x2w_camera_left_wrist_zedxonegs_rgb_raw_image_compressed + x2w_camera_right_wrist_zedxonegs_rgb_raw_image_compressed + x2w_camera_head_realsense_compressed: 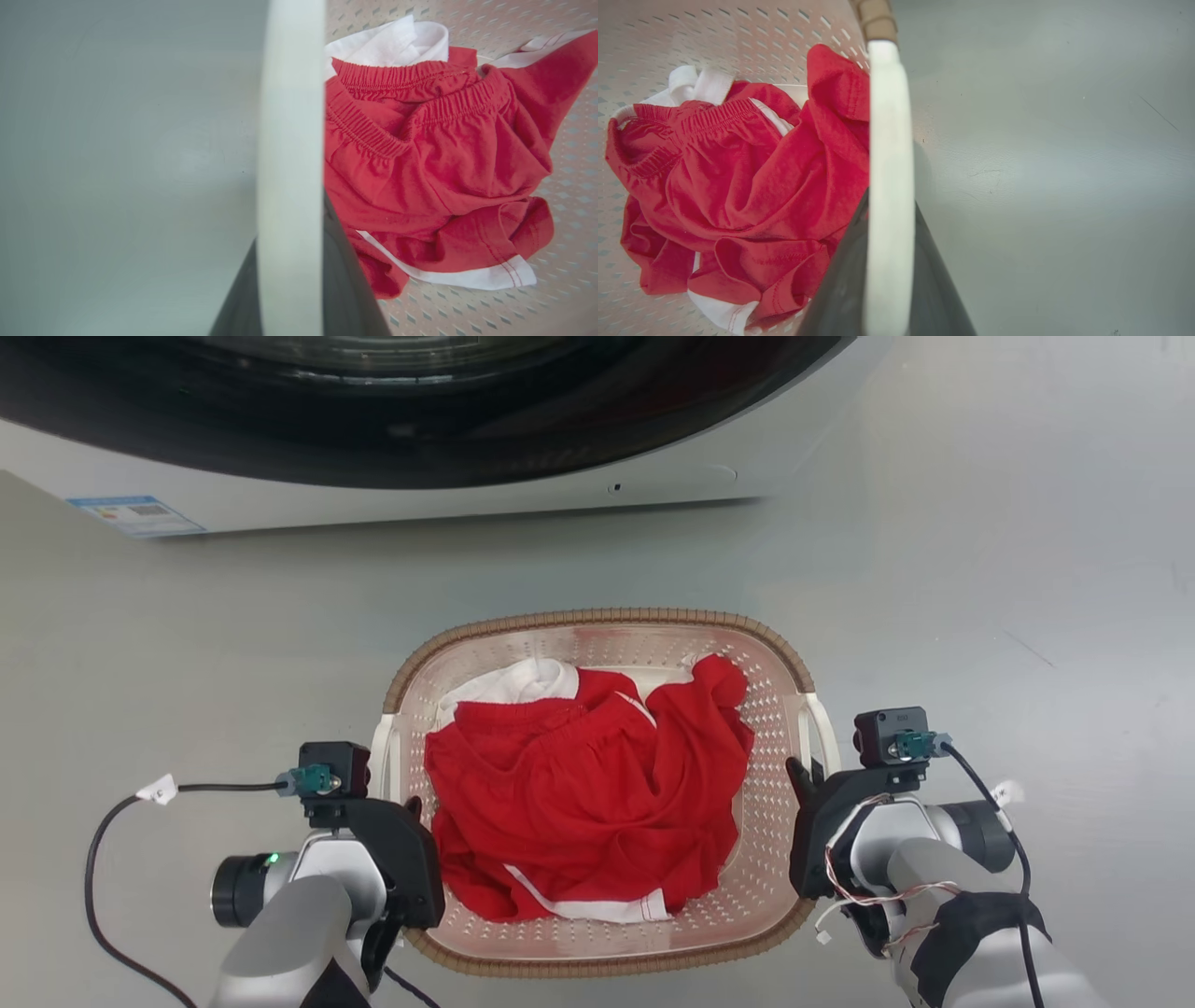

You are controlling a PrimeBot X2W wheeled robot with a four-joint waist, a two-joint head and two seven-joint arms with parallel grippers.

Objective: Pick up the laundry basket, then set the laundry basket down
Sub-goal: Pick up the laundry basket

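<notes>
While the small pale pink perforated plastic laundry basket (597, 616) was held up off the grey floor (934, 569) before the white washer (467, 499), I judged it midway between both arms, its long axis seemingly running tool to tool. The left tool (411, 810) straddled the white left handle (289, 140) and the right tool (803, 775) the white right handle (889, 163); both were clamped.

1 basket (597, 616), with 2 white handles (822, 728), one each side. In basket: 1 red clothes heap (579, 793), piece count unclear, and 1 white cloth (513, 683). 2 grippers: left gripper (408, 812), right gripper (801, 779), one per basket handle. 1 washer (467, 495) beyond basket, with 1 label (135, 513).
</notes>
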